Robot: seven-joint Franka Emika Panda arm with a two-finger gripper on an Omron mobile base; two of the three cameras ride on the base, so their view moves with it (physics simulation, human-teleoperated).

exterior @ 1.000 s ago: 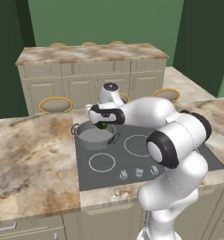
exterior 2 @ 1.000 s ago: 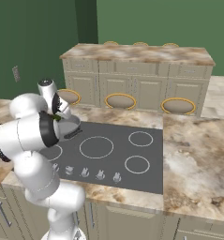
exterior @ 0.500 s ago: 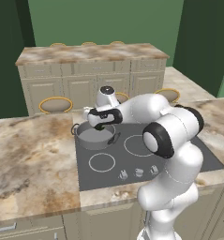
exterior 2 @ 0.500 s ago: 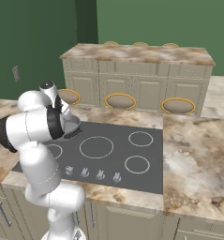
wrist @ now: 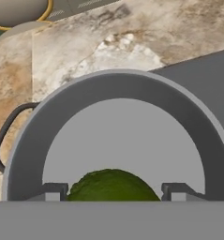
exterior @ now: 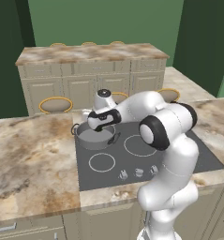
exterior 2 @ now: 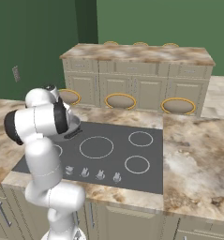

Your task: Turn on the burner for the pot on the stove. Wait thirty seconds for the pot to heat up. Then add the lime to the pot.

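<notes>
Two finger tips of the gripper [wrist: 113, 192] clamp the lime [wrist: 112, 185] above the pot [wrist: 118, 136] on the stove [exterior: 146, 154].

Arm [exterior: 172, 140] was glossy white throughout, built of rounded, bulbous segments. Joints showed as dark, near-black rings and round end caps between the white shells. Base column was white and swollen, tapering downward. Hand [exterior: 103, 123] was a dark block with a white housing and a small round grey-capped knob above it.
</notes>
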